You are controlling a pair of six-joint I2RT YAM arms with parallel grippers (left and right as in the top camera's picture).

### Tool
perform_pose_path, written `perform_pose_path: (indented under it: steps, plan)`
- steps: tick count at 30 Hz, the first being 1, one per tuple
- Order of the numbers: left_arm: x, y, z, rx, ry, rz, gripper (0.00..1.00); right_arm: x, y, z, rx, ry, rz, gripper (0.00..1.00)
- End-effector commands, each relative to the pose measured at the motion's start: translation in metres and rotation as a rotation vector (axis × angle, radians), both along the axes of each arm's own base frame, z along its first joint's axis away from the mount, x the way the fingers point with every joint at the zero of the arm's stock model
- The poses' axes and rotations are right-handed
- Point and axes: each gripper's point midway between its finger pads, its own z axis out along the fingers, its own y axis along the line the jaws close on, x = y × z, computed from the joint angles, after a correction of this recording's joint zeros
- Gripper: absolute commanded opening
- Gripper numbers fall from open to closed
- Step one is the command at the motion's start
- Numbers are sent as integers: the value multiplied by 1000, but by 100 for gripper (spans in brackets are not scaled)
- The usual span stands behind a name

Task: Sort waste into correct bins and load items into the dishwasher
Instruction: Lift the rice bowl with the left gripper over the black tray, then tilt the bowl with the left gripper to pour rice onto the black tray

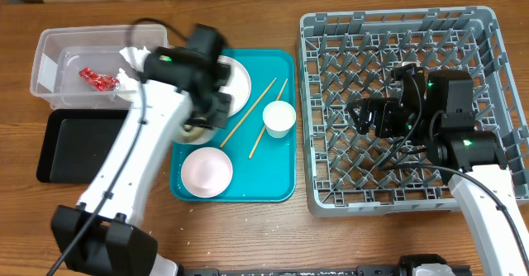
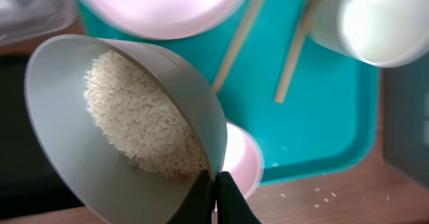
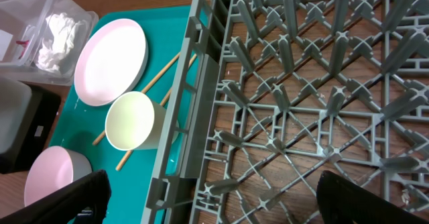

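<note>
Nearest the table's front edge, stray rice grains (image 2: 322, 197) dot the wood by the teal tray (image 1: 277, 189). The pink bowl (image 1: 207, 171) sits in the tray's near-left corner. Just beyond it, the L gripper (image 2: 214, 187) is pinched tight on the rim of the grey-green bowl (image 2: 64, 143), w/ one finger inside and one outside. The bowl is at the tray's left edge, w/ rice (image 2: 141, 130) heaped toward the gripped side. The black tray (image 1: 70, 148) lies left of that, off the teal tray. Mid-tray, the white cup (image 1: 278, 117) stands upright. The two chopsticks (image 1: 250, 111) lie diagonally just left of it, one partly hidden by the cup. At approx the same depth on the right, the R gripper (image 3: 211, 184) hangs over the dish rack (image 1: 388, 203), fingers spread wide and holding nothing. Farther back, the plate (image 1: 238, 82) is partly under the L arm. Far left, the clear tub (image 1: 50, 49) holds the red wrapper (image 1: 97, 79) and the napkin (image 1: 131, 57).
</note>
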Motion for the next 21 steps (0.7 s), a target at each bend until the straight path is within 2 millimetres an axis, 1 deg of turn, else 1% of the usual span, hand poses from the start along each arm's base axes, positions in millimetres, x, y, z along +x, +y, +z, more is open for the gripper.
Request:
perform_pose_path:
  steps: [1,4,6,8,12,14,18,21]
  plan:
    - [11,40,12,-70,-21,111,4,5,1,11,8,-31,3,100]
    - [13,70,11,-138,-14,173,4,5,1,11,8,-32,3,100]
    - [10,92,6,-192,-1,224,4,4,1,11,8,-29,4,100]
    - [8,102,1,-239,4,254,4,4,1,11,8,-27,4,100]
    - [6,124,-12,-445,-25,321,4,4,1,10,8,-24,3,100]
    - [8,134,-17,-510,-51,367,4,3,1,10,8,-24,3,100]
    - [15,149,-18,-632,-131,425,4,4,1,10,7,-24,4,100]
    - [20,163,-11,-732,-201,465,4,4,1,10,7,-24,4,100]
